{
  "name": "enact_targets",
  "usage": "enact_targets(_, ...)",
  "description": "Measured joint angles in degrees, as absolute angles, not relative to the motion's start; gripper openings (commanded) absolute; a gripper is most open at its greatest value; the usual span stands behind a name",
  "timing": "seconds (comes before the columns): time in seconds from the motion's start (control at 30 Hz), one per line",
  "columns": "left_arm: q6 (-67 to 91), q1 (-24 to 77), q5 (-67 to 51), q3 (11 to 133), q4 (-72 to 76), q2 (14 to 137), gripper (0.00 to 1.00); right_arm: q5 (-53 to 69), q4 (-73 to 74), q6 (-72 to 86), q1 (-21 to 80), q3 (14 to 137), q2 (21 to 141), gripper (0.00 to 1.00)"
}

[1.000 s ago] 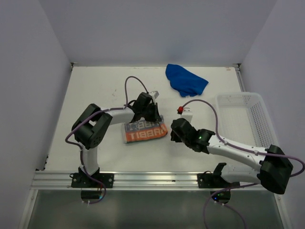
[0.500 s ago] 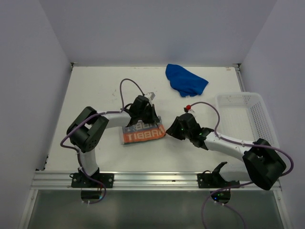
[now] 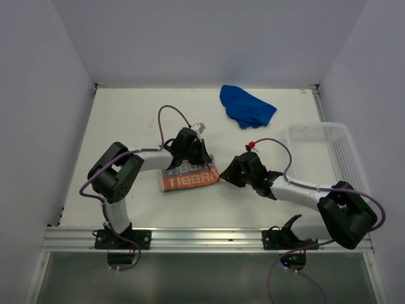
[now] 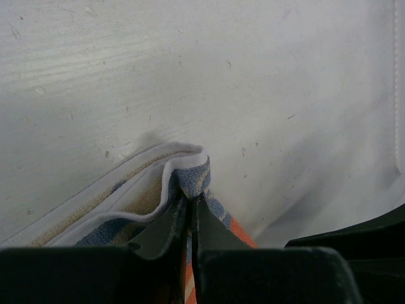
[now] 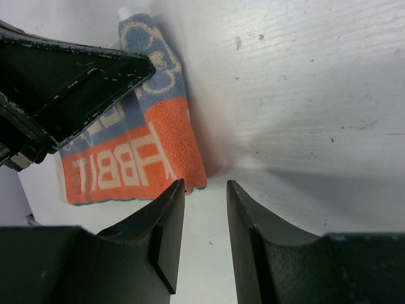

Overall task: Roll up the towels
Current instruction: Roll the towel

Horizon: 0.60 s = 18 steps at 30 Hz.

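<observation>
The patterned towel (image 3: 188,177), orange, grey-blue and white with block letters, lies folded on the table in front of the left arm. My left gripper (image 3: 200,159) is shut on its far right corner; the pinched fold (image 4: 190,177) shows in the left wrist view. My right gripper (image 3: 225,178) is open and empty, its fingertips just off the towel's near right corner (image 5: 190,180). The blue towel (image 3: 246,106) lies crumpled at the back of the table, away from both grippers.
A white mesh basket (image 3: 324,155) stands at the right side of the table, behind the right arm. The left gripper's black body (image 5: 57,76) shows over the towel in the right wrist view. A metal rail (image 3: 202,237) runs along the near edge.
My right gripper has turned beside the towel's right edge. My left gripper has shifted slightly, and the towel's right end has been drawn in a little.
</observation>
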<state>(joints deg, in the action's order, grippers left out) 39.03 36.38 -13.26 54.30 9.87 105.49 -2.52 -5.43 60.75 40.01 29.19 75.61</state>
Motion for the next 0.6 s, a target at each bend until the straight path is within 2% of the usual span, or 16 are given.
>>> enact_targets(0.6, 39.46, 36.38, -13.23, 53.49, 10.04, 104.73, 0.00, 2.20, -9.15, 61.21, 38.59, 29.45, 82.65, 0.34)
